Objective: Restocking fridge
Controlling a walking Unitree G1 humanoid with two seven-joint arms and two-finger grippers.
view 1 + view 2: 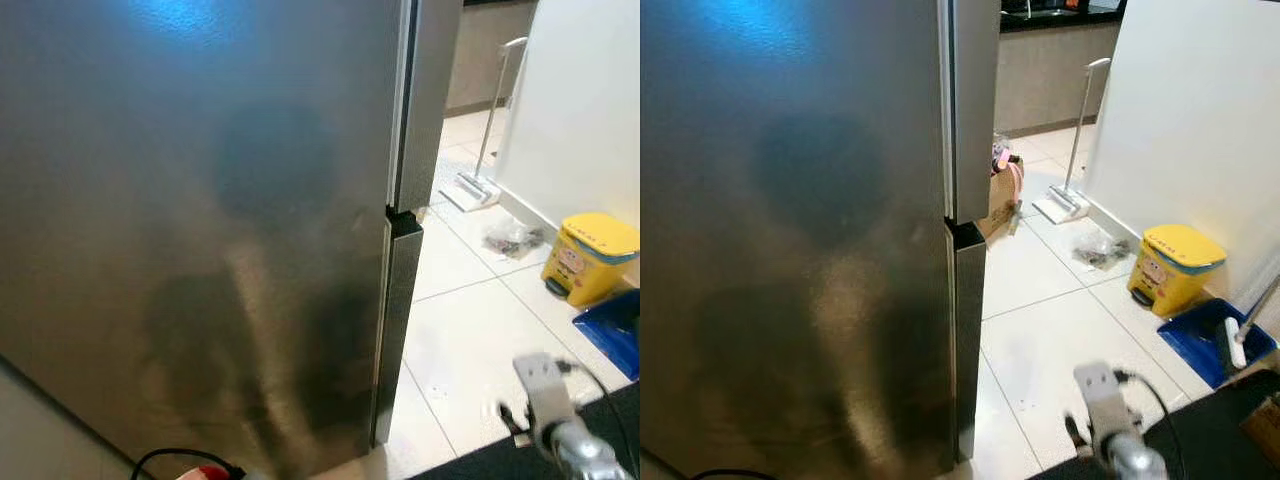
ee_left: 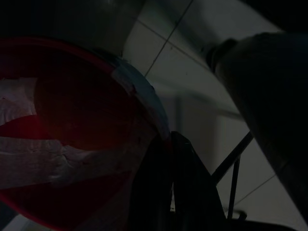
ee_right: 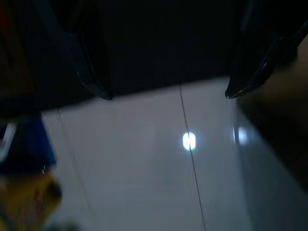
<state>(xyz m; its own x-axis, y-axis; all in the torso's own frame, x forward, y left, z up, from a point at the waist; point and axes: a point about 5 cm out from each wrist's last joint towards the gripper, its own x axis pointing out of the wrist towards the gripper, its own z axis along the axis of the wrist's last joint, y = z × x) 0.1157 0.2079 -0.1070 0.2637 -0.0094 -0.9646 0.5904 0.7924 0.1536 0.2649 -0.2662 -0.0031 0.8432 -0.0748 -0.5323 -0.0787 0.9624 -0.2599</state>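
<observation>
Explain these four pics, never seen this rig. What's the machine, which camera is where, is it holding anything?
It is a walking humanoid robot restocking a fridge. The top two pictures come from the two eyes of its head camera, looking down and forward. They show the shut steel fridge close in front, and a tiled floor with a yellow bin, a blue dustpan, a mop against the wall and a paper bag behind the fridge.

The bottom two come from cameras on each wrist, looking along the black fingers. The right gripper is open, pointing at the floor, holding nothing. The left wrist picture is very dark: a red round thing sits close to the lens beside a finger, but a grip cannot be confirmed.
</observation>
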